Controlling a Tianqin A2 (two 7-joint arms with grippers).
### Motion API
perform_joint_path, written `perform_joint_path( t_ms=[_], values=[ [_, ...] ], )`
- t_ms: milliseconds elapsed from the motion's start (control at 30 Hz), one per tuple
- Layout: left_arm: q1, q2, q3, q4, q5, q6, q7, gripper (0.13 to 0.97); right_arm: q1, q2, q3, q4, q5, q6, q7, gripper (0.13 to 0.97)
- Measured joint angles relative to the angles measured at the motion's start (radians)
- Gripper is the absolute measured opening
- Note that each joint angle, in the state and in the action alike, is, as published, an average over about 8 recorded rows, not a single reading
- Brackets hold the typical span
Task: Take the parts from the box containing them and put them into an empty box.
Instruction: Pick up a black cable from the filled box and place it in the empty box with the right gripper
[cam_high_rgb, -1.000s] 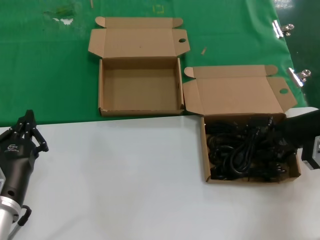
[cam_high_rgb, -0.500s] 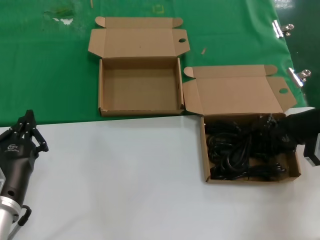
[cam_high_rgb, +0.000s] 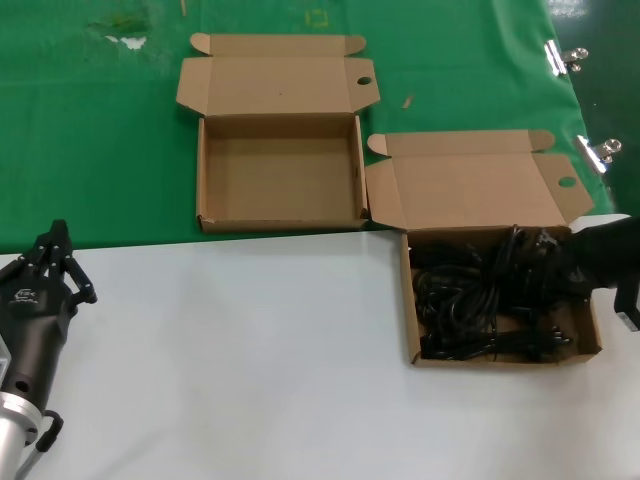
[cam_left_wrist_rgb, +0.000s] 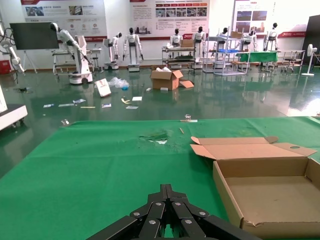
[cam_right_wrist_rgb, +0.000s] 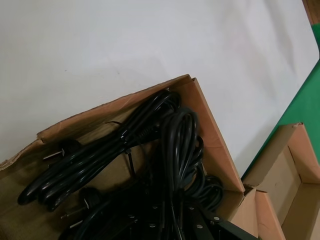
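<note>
Right gripper (cam_high_rgb: 585, 262), at three o'clock, pinches a power cable bundle (cam_high_rgb: 500, 285) to lift it; left gripper (cam_high_rgb: 50, 262) pressed together.

I stand in a robotics exhibition hall: far beyond my left pincer (cam_left_wrist_rgb: 167, 212), white humanoid robots (cam_left_wrist_rgb: 132, 46) line a glossy floor beneath wall posters (cam_left_wrist_rgb: 169, 11), with metal racks (cam_left_wrist_rgb: 181, 56) alongside.

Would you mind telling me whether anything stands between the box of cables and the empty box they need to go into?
Nothing visible does. The box of cables sits beside the empty box, their corners close, with only the full box's folded-back lid near the path.
</note>
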Motion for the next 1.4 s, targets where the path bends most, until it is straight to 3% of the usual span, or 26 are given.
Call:
perform_joint_path(
  t_ms=[167, 333, 633, 933, 1133, 1400],
  values=[
    [0.000, 0.000, 0.000, 0.000, 0.000, 0.000, 0.000, 0.140, -0.011, 0.015, 0.008, 0.037, 0.009, -0.017, 0.032, 0.184],
    [0.000, 0.000, 0.000, 0.000, 0.000, 0.000, 0.000, 0.140, -0.061, 0.048, 0.027, 0.165, 0.037, -0.044, 0.151, 0.175],
    [0.000, 0.000, 0.000, 0.000, 0.000, 0.000, 0.000, 0.140, -0.212, 0.120, 0.066, 0.533, 0.123, -0.053, 0.558, 0.171],
    [0.000, 0.000, 0.000, 0.000, 0.000, 0.000, 0.000, 0.140, -0.317, 0.133, 0.064, 0.817, 0.124, 0.088, 0.976, 0.171],
    [0.000, 0.000, 0.000, 0.000, 0.000, 0.000, 0.000, 0.140, -0.333, 0.094, 0.038, 0.888, 0.084, 0.175, 1.114, 0.171],
    [0.000, 0.000, 0.000, 0.000, 0.000, 0.000, 0.000, 0.140, -0.284, 0.000, -0.009, 0.852, 0.045, 0.240, 1.151, 0.171]
  ],
)
